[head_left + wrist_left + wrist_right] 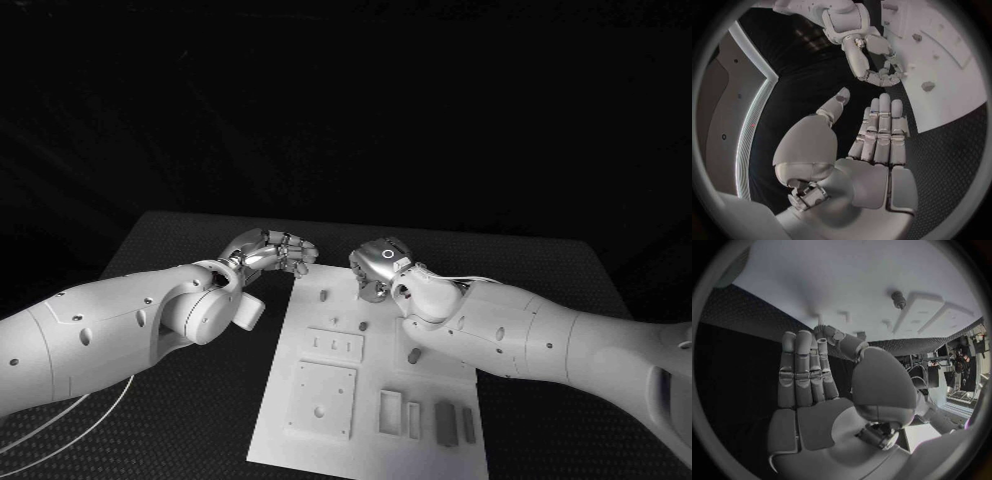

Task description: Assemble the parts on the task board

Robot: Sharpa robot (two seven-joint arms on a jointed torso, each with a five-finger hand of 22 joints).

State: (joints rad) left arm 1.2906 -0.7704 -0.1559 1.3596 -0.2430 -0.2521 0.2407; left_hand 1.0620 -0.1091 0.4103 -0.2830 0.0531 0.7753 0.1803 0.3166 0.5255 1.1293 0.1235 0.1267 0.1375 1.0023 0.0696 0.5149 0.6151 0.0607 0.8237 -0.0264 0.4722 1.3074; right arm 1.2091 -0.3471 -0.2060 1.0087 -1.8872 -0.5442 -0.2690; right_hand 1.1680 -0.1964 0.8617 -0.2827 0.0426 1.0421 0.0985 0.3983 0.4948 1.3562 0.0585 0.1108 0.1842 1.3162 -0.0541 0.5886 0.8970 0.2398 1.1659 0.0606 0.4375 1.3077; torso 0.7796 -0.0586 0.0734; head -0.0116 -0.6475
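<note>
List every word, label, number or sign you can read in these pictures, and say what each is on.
None can be read.
The task board bears raised blocks and slots but no print that shows.
The left hand and right hand carry no legible marks.
A small round ring mark sits on the back of the right hand; it is no letter or number.

Both arms wear smooth white shells, rounded and thick, dotted with small dark screw holes. The left arm (101, 325) has a round disc-shaped cover at its wrist and thin pale cables looping beneath it. The left hand (271, 250) and right hand (382, 262) are silver metal, with segmented fingers (879, 131) and pale padded palms. A small ring marking sits on the right hand's back.
</note>
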